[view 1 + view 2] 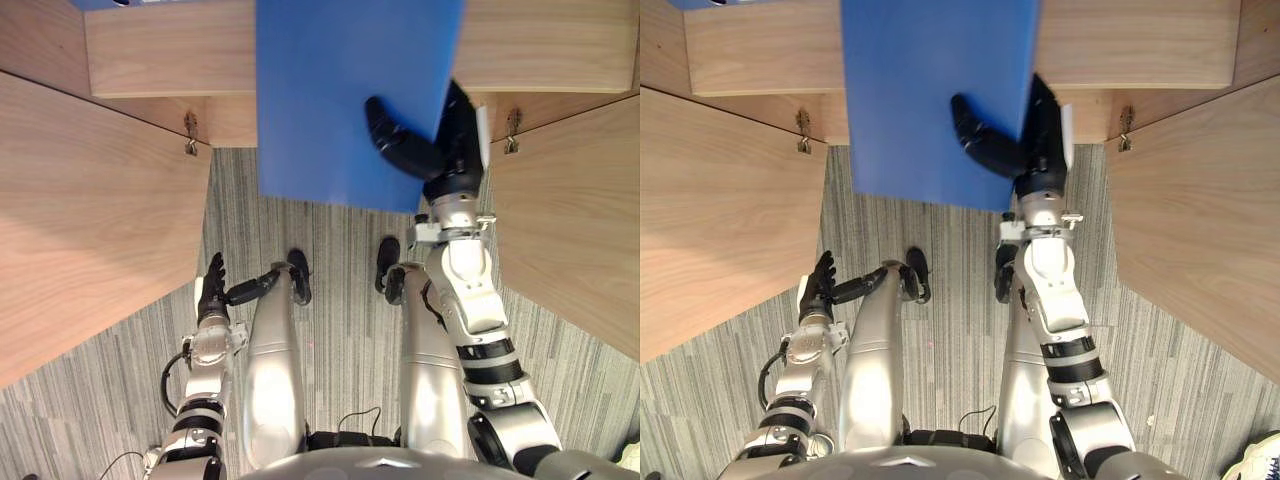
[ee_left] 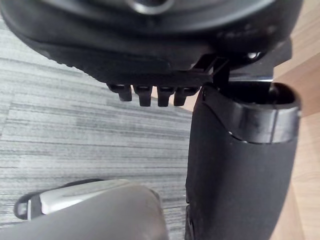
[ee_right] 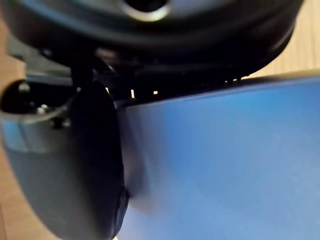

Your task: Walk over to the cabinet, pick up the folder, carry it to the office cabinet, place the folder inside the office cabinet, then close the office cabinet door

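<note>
The folder [image 1: 340, 100] hangs before the cabinet [image 1: 160, 60]; left door [image 1: 90, 220] and right door [image 1: 580, 220] flank it.

1. folder [image 1: 340, 90]: smooth blue sheet, matt with a faint sheen
2. cabinet door [image 1: 90, 210]: light wood grain, smooth matt
3. carpet [image 1: 340, 300]: grey ribbed pile, rough
4. hinge [image 1: 190, 133]: bare shiny metal
5. right hand [image 1: 440, 150]: dark matt plastic

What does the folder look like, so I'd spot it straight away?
Find the wooden cabinet with its doors swung open toward the robot. Between the doors, above the grey carpet, the robot's right hand pinches the folder by its near corner. It is a flat, bright blue sheet, set apart from the pale wood and grey floor around it.
</note>
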Motion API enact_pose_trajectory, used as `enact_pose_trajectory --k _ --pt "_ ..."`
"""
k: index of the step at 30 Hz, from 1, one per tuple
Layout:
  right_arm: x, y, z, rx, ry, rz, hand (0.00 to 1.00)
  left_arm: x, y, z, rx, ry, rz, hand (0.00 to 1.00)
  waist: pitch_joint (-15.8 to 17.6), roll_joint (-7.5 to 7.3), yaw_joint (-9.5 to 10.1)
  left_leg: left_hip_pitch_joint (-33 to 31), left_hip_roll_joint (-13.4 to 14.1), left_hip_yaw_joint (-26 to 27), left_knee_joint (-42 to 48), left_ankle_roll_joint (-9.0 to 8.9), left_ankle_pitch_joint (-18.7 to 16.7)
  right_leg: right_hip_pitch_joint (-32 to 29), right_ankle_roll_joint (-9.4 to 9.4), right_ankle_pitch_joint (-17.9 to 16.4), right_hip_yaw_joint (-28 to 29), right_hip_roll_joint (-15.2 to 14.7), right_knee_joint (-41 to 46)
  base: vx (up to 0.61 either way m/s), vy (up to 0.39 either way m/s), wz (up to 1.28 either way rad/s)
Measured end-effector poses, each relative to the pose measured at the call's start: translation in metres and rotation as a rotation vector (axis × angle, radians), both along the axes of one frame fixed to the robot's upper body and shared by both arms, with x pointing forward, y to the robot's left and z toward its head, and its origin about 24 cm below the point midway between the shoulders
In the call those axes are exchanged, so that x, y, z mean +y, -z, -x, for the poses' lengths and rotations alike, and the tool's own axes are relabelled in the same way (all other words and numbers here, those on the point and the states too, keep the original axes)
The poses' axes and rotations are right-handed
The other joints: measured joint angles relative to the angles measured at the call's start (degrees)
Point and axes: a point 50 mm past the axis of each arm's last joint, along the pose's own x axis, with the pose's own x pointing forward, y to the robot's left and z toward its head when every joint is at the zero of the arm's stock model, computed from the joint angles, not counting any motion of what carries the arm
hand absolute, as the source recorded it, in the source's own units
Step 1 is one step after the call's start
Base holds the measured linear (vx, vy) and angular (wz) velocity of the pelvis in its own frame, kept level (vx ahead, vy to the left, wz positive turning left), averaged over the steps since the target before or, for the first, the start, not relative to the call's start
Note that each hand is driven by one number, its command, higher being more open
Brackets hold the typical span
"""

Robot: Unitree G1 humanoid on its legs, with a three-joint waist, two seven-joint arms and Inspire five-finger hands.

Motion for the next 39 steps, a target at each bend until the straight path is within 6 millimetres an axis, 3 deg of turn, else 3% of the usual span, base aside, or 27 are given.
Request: enact_pose_trajectory --k 5,13,16,22,28,33,34,39 --pt "-0.019 -0.016 -0.009 -0.022 0.066 -0.163 0.00 -0.018 -0.011 -0.010 -0.068 0.006 0.068 1.00 0.0 -0.01 0.02 -1.2 0.0 -0.1 0.1 -0.05 0.0 -1.1 -0.02 0.0 -0.1 0.0 0.1 0.01 0.059 0.00" --pt "-0.040 -0.028 -0.028 0.009 0.095 -0.467 0.00 -0.026 -0.020 -0.019 -0.110 -0.006 0.115 1.00 0.0 -0.01 -0.33 -1.8 0.1 -0.3 -0.2 -0.13 0.1 -1.4 -0.06 0.0 -0.5 0.0 -0.4 0.01 0.076 0.01" --pt "-0.036 -0.033 -0.040 0.040 0.069 -0.579 0.00 -0.027 -0.020 -0.019 -0.108 -0.033 0.124 1.00 0.0 -0.01 -0.77 -2.0 0.2 -0.5 -0.6 -0.30 0.2 -1.4 -0.08 0.1 -0.8 0.0 -0.9 0.02 0.070 0.01" --pt "-0.027 -0.044 -0.045 0.027 0.013 -0.815 0.00 -0.039 -0.027 -0.031 -0.106 -0.076 0.139 1.00 -0.1 -0.16 -1.24 -2.0 0.2 -0.6 -1.4 -0.68 0.8 -1.4 -0.34 0.6 -1.0 0.0 -1.7 0.00 0.069 0.01" --pt "-0.022 -0.059 -0.055 0.041 -0.009 -0.907 0.00 -0.041 -0.027 -0.031 -0.105 -0.092 0.144 1.00 -0.2 -0.30 -1.38 -2.1 0.1 -0.7 -4.3 -0.85 3.5 -1.1 -0.44 2.9 -1.8 -0.1 -5.0 -0.04 0.046 0.02" --pt "-0.020 -0.074 -0.063 0.047 -0.039 -1.018 0.00 -0.041 -0.028 -0.031 -0.108 -0.091 0.144 1.00 -0.3 -0.43 -1.35 -2.5 -0.1 -0.9 -6.6 -1.31 5.6 -1.0 -0.93 4.8 -4.7 -1.9 -7.3 -0.05 0.045 0.02" --pt "-0.019 -0.075 -0.064 0.049 -0.039 -1.021 1.00 -0.041 -0.028 -0.031 -0.108 -0.091 0.143 1.00 -0.3 -0.43 -1.36 -2.5 -0.1 -0.9 -6.8 -1.40 5.8 -1.0 -0.99 5.0 -4.8 -1.9 -7.5 -0.04 0.028 0.02" --pt "-0.017 -0.087 -0.068 0.059 -0.045 -1.047 1.00 -0.041 -0.029 -0.032 -0.113 -0.077 0.134 1.00 -0.4 -0.44 -1.34 -3.1 -0.1 -1.6 -8.9 -1.87 7.6 -1.0 -1.56 5.9 -6.9 -2.7 -9.3 -0.04 0.015 0.05"
